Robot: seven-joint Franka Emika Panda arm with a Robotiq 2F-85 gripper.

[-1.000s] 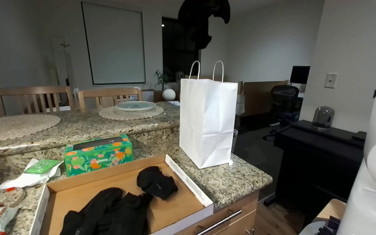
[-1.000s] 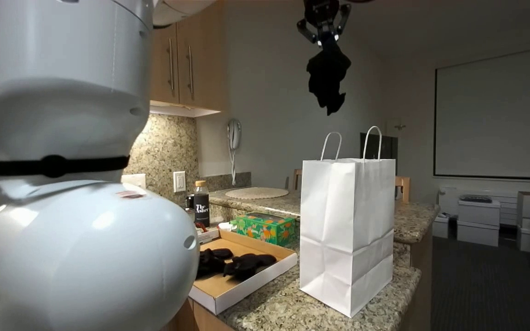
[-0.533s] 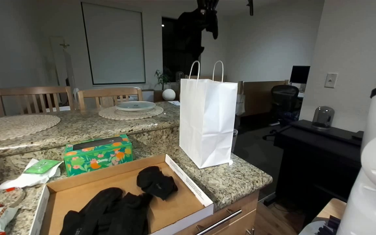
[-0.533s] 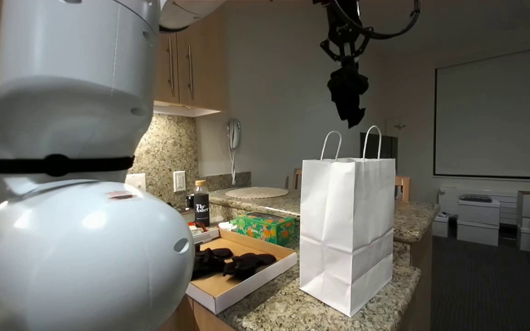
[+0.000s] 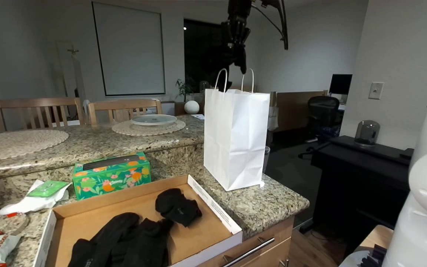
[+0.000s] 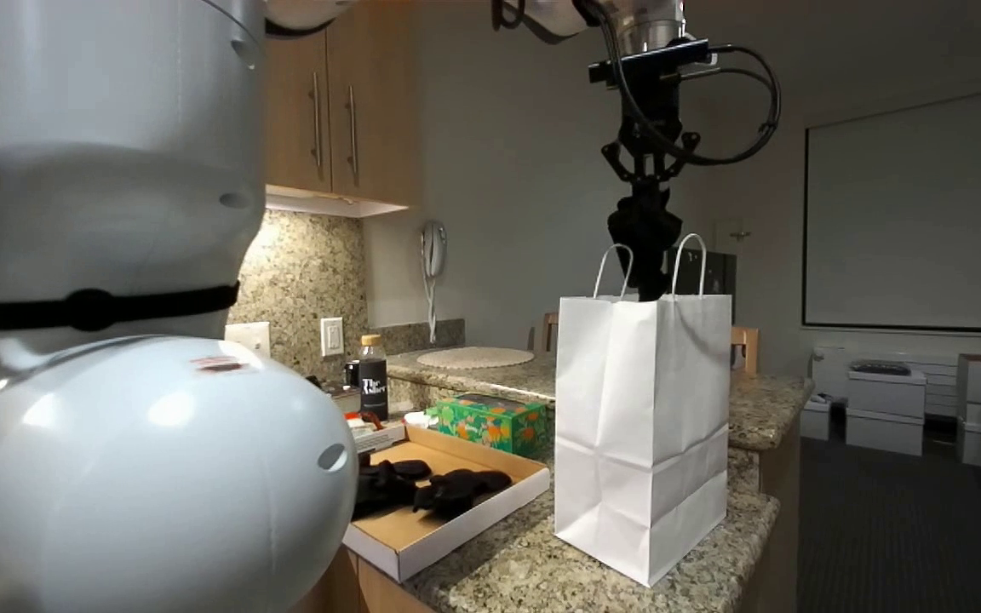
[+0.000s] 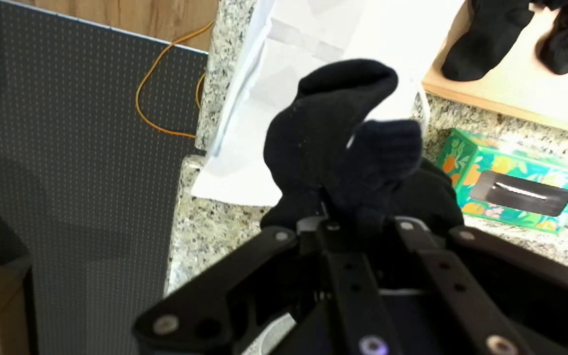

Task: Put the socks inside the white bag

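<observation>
The white bag (image 5: 235, 141) stands upright on the counter, its handles raised, in both exterior views (image 6: 644, 426). My gripper (image 6: 648, 183) is shut on a bundle of black socks (image 6: 645, 234) and holds it above the bag. The bundle's lower end reaches rim height by the handles; whether it dips inside I cannot tell. In the wrist view the fingers (image 7: 358, 224) pinch the socks (image 7: 333, 133), which cover part of the bag (image 7: 249, 162). More black socks lie in the shallow cardboard tray (image 5: 217, 209): a small bundle (image 5: 178, 207) and a larger heap (image 5: 124, 241).
A green floral tissue box (image 5: 113, 176) stands behind the tray. A raised granite ledge (image 5: 98, 142) with woven mats (image 5: 17, 144) runs along the back. The bag is close to the counter's end (image 5: 298, 204). A dark bottle (image 6: 373, 379) stands beyond the tray.
My gripper has come down with the socks, from well above the bag to just over its opening, moving right in an exterior view. The bag and tray have not moved.
</observation>
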